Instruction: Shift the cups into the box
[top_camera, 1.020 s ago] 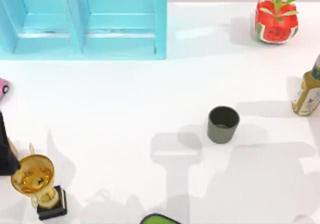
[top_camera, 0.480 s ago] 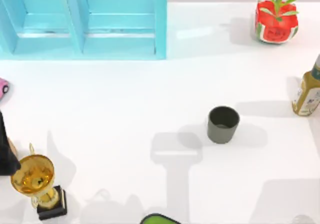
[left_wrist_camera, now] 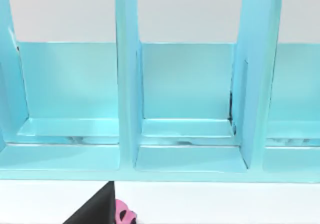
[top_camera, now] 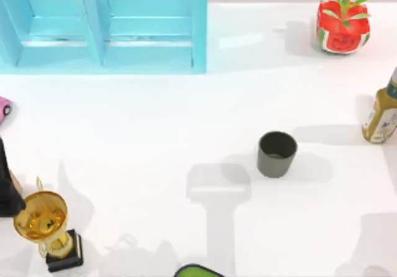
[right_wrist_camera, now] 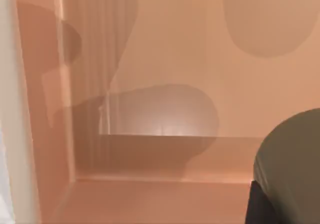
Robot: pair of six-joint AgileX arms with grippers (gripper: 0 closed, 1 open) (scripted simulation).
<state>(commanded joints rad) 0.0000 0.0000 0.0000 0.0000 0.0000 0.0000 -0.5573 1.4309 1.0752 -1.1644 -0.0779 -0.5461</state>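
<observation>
Holding one cup (right_wrist_camera: pixel 292 169) over the box (right_wrist_camera: pixel 150 159) with my right arm, shadow receding off-table, finger state indeterminable; second cup (top_camera: pixel 276 153) is remaining untouched.

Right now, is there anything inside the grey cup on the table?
Looking down into the cup, I see only its dark inside wall and a bit of its floor, with nothing there. The near rim hides the rest of the floor.

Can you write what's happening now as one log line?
first cup: on table, outside box | second cup: before inner box wall, right wrist view | left arm: parked, table's left edge
</observation>
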